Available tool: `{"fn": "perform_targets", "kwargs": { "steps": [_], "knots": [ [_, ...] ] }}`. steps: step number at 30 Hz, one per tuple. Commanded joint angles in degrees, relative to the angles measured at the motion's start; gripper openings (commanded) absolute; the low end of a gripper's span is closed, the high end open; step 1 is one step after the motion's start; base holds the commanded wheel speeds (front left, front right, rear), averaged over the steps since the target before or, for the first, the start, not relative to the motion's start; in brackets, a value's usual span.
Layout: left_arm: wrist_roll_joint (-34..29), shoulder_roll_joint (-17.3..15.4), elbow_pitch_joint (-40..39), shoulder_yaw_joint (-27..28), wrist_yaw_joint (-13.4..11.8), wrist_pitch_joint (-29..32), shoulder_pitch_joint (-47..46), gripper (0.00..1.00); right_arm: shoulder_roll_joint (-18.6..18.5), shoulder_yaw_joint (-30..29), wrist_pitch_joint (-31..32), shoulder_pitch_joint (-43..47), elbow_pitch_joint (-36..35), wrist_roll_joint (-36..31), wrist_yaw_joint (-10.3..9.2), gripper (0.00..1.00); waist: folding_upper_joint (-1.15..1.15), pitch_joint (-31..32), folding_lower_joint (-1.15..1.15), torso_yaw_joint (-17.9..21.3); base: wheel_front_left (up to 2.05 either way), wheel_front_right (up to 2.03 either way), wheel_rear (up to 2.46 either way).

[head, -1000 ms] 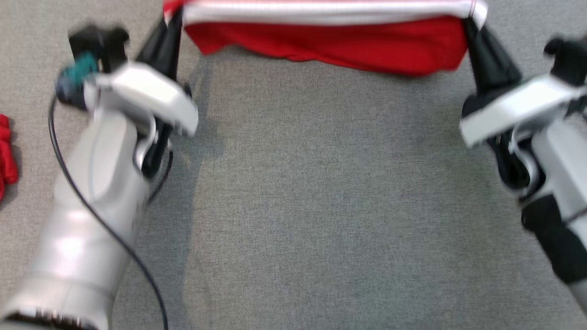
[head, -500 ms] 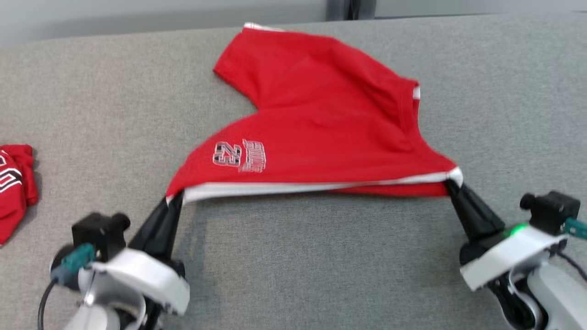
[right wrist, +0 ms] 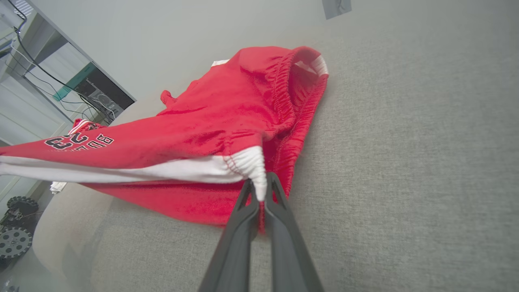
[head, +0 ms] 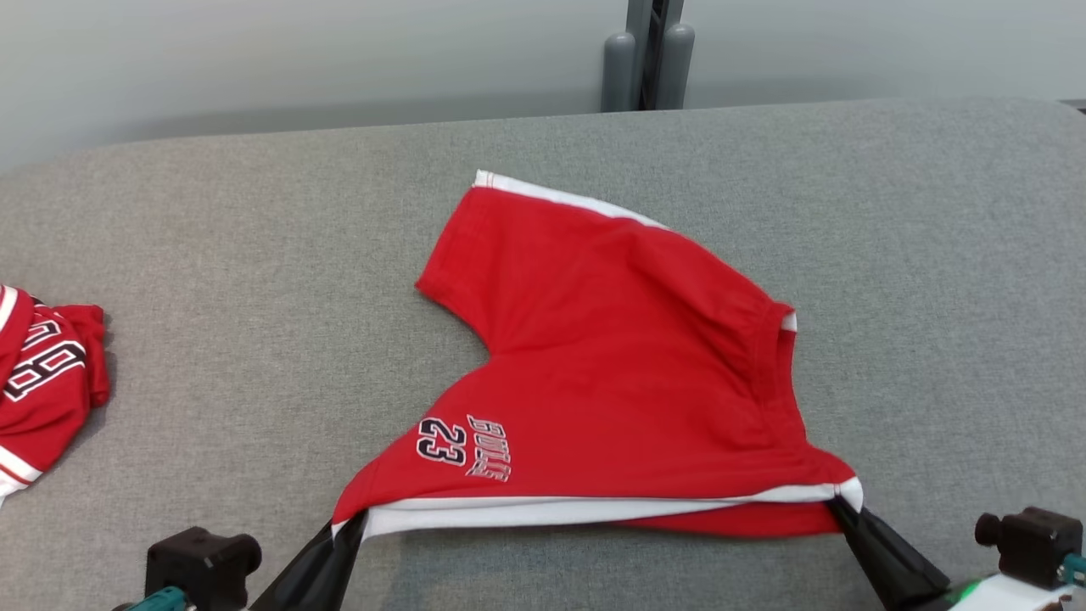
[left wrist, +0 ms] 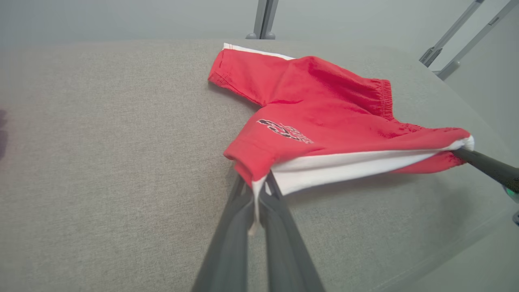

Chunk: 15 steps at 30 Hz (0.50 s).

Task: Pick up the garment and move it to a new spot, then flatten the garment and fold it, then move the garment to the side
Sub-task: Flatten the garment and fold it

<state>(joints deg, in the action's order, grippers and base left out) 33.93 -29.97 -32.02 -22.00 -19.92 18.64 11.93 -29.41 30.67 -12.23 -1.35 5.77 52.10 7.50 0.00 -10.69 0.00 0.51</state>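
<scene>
My left fingers [left wrist: 262,194] are clenched on the near-left corner of the garment [head: 628,373], where a thin strip of its white trim hangs down between the two dark tips. My right fingers [right wrist: 272,192] are likewise clamped tight on the near-right corner, biting the white ribbed end of the gathered waistband. Between the two grips the white band along the garment's near edge runs almost straight and is raised off the desk [head: 212,255], with a fold of red cloth sagging under it on the right side. The garment is a pair of red shorts with white trim. The number 23 and a short word are printed in dark letters near my left grip. From the lifted near edge the cloth slopes away and down, so the far part rests on the grey fabric surface around the middle of the desk, slightly right of centre. One leg reaches toward the far left and ends in a red hem. The elastic waist runs along the right side. Well apart, at the desk's left edge, lies a second red garment [head: 42,382] with dark numerals, crumpled. Beyond the far edge a grey post [head: 645,55] stands against a pale wall [head: 254,59].
</scene>
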Motion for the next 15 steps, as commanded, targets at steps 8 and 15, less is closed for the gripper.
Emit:
{"fn": "perform_targets", "kwargs": {
  "steps": [8, 15],
  "knots": [
    [0.1, -3.1, -2.9, 1.9, -2.1, 2.9, 2.3, 0.00, -0.8, -4.5, 5.9, 6.6, -8.0, -0.9, -0.02, 0.00, 0.00, 1.3, 0.00, 0.5, 0.00, 0.00, 0.00],
    [3.2, -3.9, 1.8, 2.6, 2.6, 3.2, -3.0, 0.00, 2.7, -7.3, 8.9, 4.8, -10.2, 0.8, -0.01, 0.00, 0.00, 0.4, 0.00, 0.8, 0.00, 0.00, 0.00]
  ]
}}
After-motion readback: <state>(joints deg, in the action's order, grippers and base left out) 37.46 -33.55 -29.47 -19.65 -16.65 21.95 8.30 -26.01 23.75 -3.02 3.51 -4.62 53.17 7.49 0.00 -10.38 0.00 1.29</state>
